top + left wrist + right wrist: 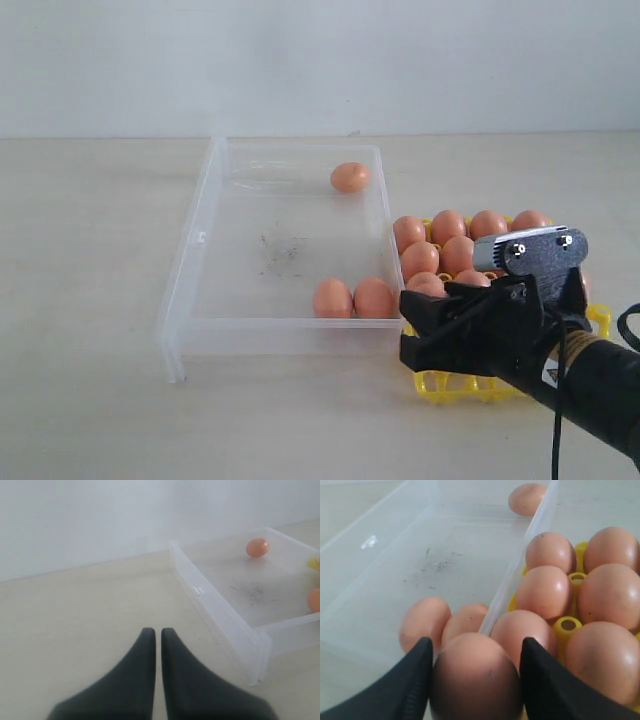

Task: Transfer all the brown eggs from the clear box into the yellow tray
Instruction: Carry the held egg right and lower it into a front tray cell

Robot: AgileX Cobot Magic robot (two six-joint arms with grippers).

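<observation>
My right gripper [476,641] is shut on a brown egg [475,677], one finger pressed to each side of it. It hangs over the near corner of the yellow tray [568,626], beside the clear box's wall [520,565]. In the exterior view this gripper [412,330] hides the held egg. Several eggs [448,226] fill the tray [450,385]. The clear box [200,240] holds one egg [350,177] at its far right corner and two eggs [333,298] [373,297] side by side at its near right. My left gripper [156,630] is shut on nothing, above bare table to the left of the box [220,615].
The box floor [280,250] carries dark specks. My right arm's grey motor housing [530,250] and black cable [560,420] cover the tray's near right part. A pale wall [320,60] stands behind the beige table [90,300].
</observation>
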